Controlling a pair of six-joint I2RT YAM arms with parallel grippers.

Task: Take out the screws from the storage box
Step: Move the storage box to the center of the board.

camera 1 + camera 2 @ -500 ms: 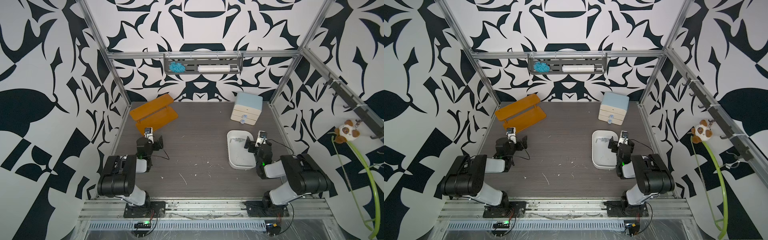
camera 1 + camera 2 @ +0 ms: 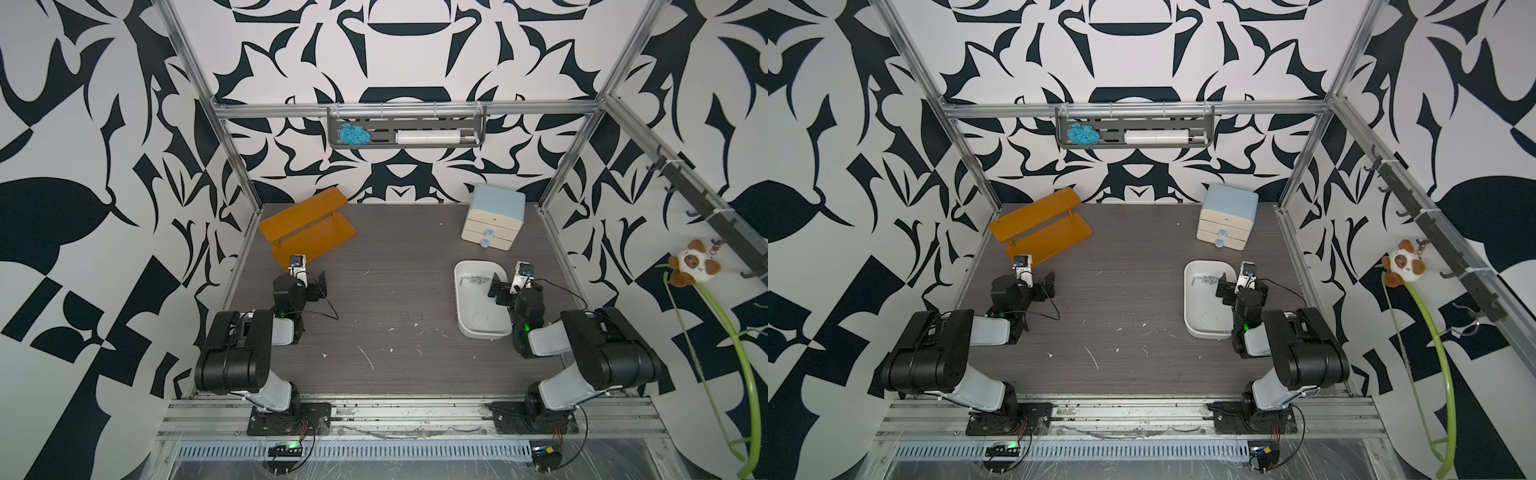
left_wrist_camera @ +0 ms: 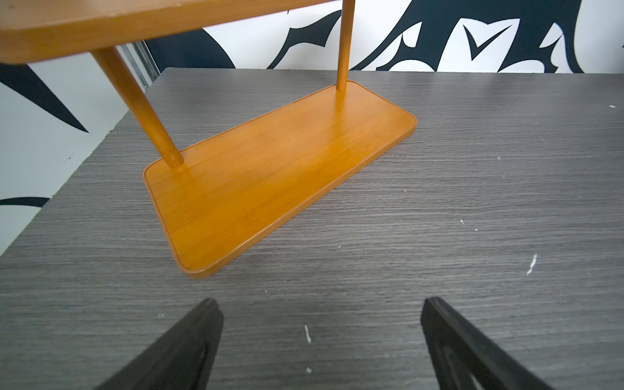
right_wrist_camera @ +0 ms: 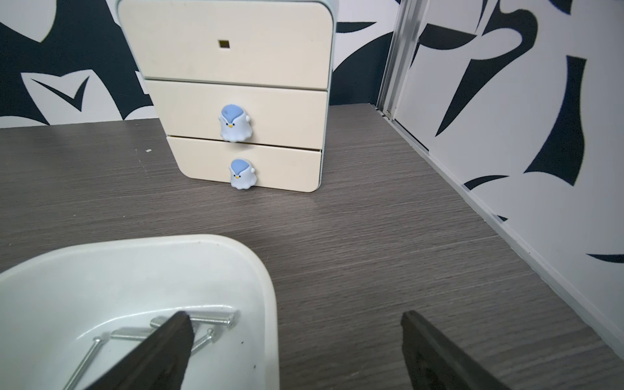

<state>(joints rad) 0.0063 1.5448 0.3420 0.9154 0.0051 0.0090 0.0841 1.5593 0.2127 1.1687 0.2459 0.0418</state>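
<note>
The storage box [image 2: 478, 322] is a shallow white tray on the right half of the grey table, seen in both top views [image 2: 1202, 318]. Several silver screws [image 2: 476, 279] lie loose at its far end, also visible in the right wrist view [image 4: 211, 320]. My right gripper [image 4: 293, 315] stands open, straddling the box's right wall [image 4: 266, 304] near those screws. One finger hangs over the inside and partly hides the screws; the other is over bare table. My left gripper [image 3: 319, 300] is open and empty, low over the table's left side [image 2: 305, 283].
An orange two-tier shelf [image 2: 307, 226] stands at the back left, just beyond the left gripper [image 3: 270, 175]. A cream drawer cabinet with a light-blue top [image 2: 492, 222] sits at the back right, behind the box [image 4: 236, 101]. White specks [image 2: 368, 357] dot the table.
</note>
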